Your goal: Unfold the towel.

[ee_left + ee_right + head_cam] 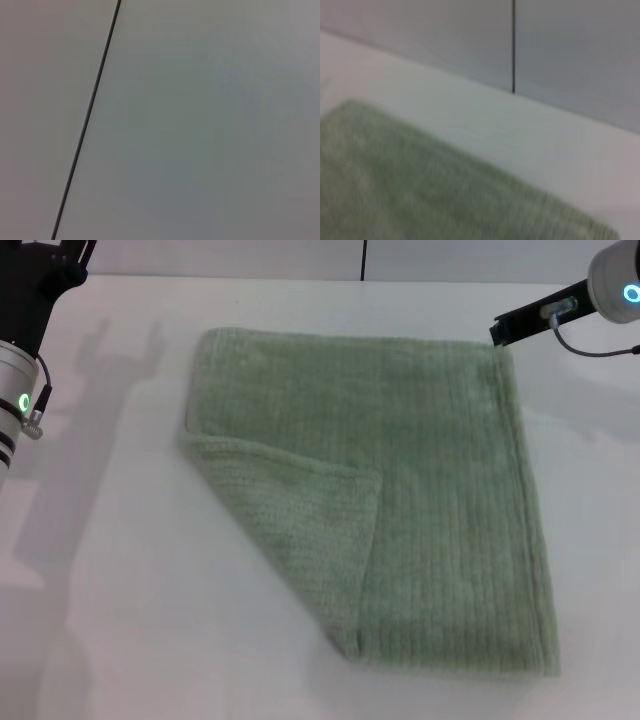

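Towel (pixel 440 510) mostly spread, near-left corner flap (pixel 300 530) still folded over, well away from right gripper (pixel 500 332) at far corner, grip unclear.

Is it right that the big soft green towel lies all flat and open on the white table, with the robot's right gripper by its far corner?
Not quite. The pale sage-green terry towel is not fully open: the head view shows its near left corner folded over on top. It does lie on the white table, and the right gripper is by its far right corner.
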You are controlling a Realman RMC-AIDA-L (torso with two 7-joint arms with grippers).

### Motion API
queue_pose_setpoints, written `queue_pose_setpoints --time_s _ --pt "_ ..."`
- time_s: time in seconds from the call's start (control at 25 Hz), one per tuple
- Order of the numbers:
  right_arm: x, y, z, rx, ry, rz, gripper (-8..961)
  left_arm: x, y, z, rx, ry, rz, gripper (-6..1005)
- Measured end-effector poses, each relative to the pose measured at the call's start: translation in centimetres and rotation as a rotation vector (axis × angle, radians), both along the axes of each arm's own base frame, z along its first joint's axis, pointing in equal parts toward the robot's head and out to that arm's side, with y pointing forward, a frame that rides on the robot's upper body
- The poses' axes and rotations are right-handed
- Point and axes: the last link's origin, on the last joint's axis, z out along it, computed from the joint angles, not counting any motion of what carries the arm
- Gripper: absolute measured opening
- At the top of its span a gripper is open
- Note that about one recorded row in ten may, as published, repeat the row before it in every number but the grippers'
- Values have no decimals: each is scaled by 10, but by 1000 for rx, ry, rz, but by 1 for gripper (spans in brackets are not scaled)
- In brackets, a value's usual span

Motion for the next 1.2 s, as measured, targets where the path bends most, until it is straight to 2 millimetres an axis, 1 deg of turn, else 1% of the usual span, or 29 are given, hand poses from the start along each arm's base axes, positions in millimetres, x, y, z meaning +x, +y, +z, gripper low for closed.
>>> queue_pose_setpoints --time_s 0.16,0.36,0.64,0.8,1.2 --pt "9 3 -12 -98 -58 -14 -1 2 1 0 0 -2 -7 740" --pt "14 5 -19 -151 -88 -13 -1 4 2 -1 -1 -3 -11 740" --pt "21 4 -25 -174 -105 0 -1 7 2 -2 2 -9 -25 740" --pt "29 3 -31 -187 -119 20 -1 8 1 -1 5 -12 -32 740" --pt "38 1 -39 -194 -136 46 -1 8 0 -4 -13 -32 -33 740"
